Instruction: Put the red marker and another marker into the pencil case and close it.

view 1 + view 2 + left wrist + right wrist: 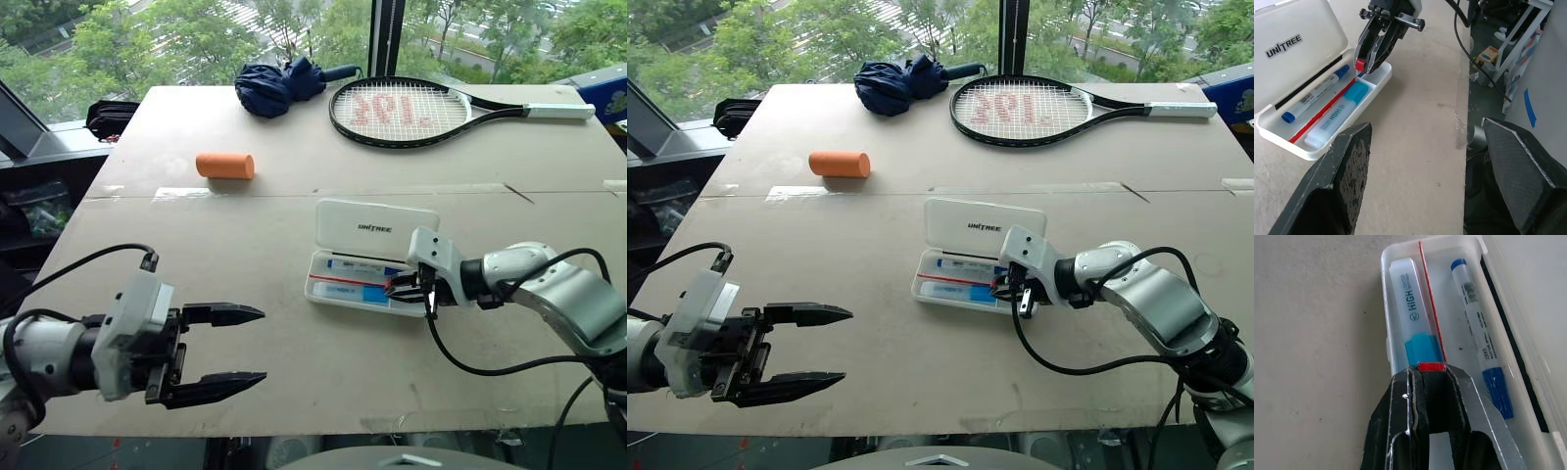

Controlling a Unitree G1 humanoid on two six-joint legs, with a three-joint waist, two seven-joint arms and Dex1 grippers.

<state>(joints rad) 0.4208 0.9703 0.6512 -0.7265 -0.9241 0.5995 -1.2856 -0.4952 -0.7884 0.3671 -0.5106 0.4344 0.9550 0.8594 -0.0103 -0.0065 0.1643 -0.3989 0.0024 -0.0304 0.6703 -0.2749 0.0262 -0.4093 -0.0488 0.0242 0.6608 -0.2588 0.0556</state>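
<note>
The pencil case lies open near the table's middle, lid up toward twelve o'clock. In its tray lie a blue marker, a blue highlighter and the thin red marker between them. The right gripper, at the tray's three o'clock end, is pinched on the red marker's cap end, though whether that tip has settled into the tray is hard to tell. The left gripper hangs wide apart and empty at seven o'clock. Risk: pulling away before releasing would drag the red marker out or skid the light case; the lid is not yet closed.
</note>
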